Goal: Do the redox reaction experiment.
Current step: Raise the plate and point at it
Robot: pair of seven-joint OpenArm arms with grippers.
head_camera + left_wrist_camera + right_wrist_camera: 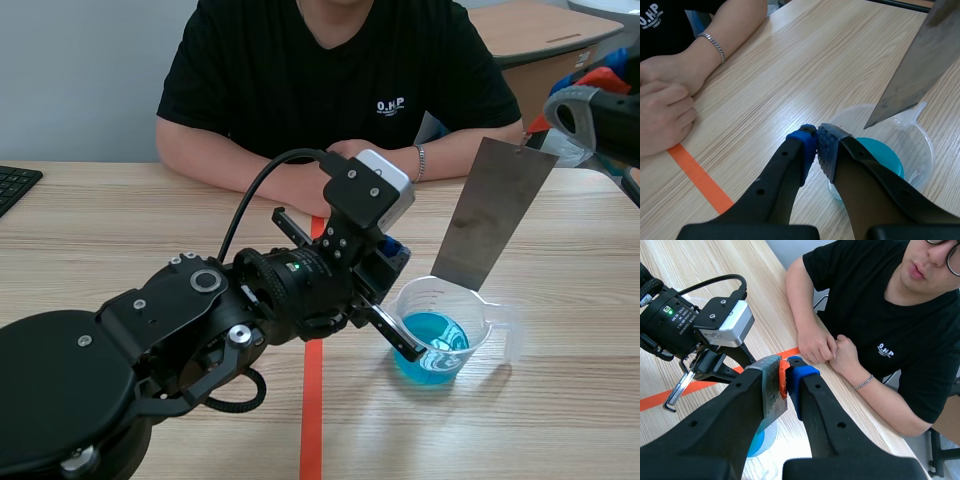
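Note:
A clear plastic beaker (478, 312) with blue liquid (432, 345) stands right of the orange tape line. My left gripper (818, 142) is at its near-left rim, fingers together. A grey metal sheet (492, 212) hangs tilted over the beaker (920, 142), its lower edge at the mouth and above the liquid (887, 155). My right gripper (553, 130) is shut on the red clip at the sheet's top edge. In the right wrist view the sheet (771, 395) hangs from the clip between the fingers of the right gripper (782, 377), with the beaker (760, 440) below.
A person sits across the table with hands (335, 170) folded on the wood, just beyond the left gripper. A keyboard corner (15, 185) lies at the far left. An orange tape line (312, 400) runs down the middle.

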